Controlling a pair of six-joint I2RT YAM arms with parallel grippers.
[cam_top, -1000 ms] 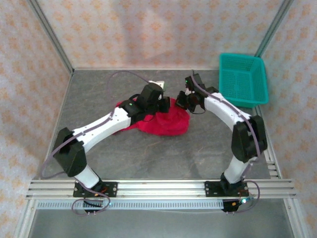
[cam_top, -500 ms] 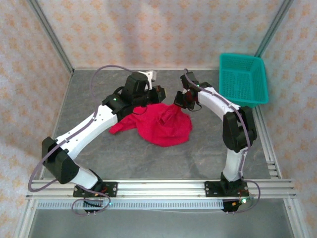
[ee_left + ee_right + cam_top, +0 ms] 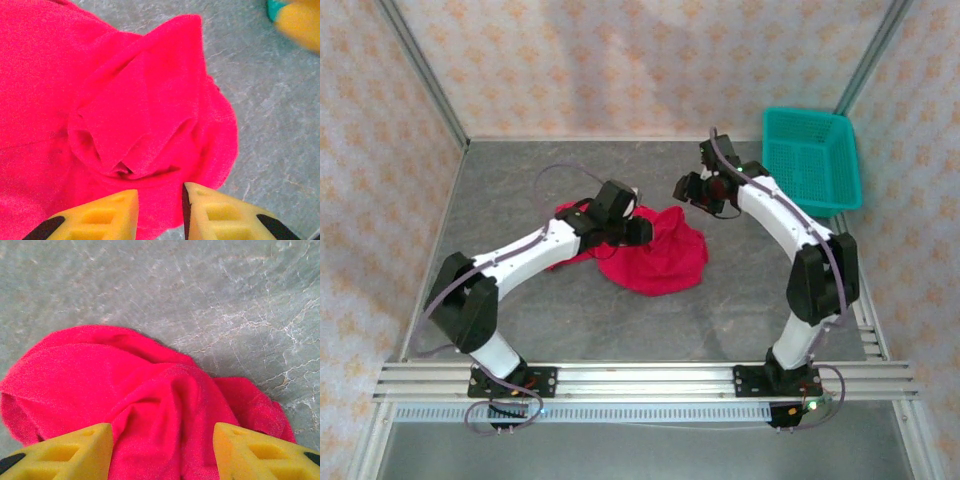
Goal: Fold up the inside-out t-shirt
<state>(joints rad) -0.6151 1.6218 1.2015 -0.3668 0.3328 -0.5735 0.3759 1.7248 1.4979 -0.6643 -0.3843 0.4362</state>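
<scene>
**Shirt bunched under both grippers, left one nearer**

From the top camera we saw the shirt (image 3: 660,262) lying as a crumpled red heap on the table (image 3: 620,335), about midway between the two arms. Its long axis ran roughly left to right, with a thinner tail trailing out to the left under the left arm. The left gripper (image 3: 638,229) sat over the heap's far edge, well above the cloth. The right gripper (image 3: 686,188) hung just beyond the far right corner, apart from the cloth. We judged the left arm the nearer, so a fresh grasp would mean reaching down and toward the arm bases. The basket (image 3: 810,165) stood well apart at the far right. Bare table lay all round the heap, with room to spread it.

In the left wrist view the left gripper (image 3: 160,192) had its jaws a narrow way apart and nothing pinched between them. The shirt (image 3: 125,100) lay ahead of the tips in deep folds, a raised ridge running away from the fingers, with grey table (image 3: 270,100) to the right.

In the right wrist view the right gripper (image 3: 162,432) stood partly open and empty. The shirt (image 3: 150,390) lay beneath and between the fingers, its rounded edge ahead of them, then flat marbled table (image 3: 150,285).
</scene>
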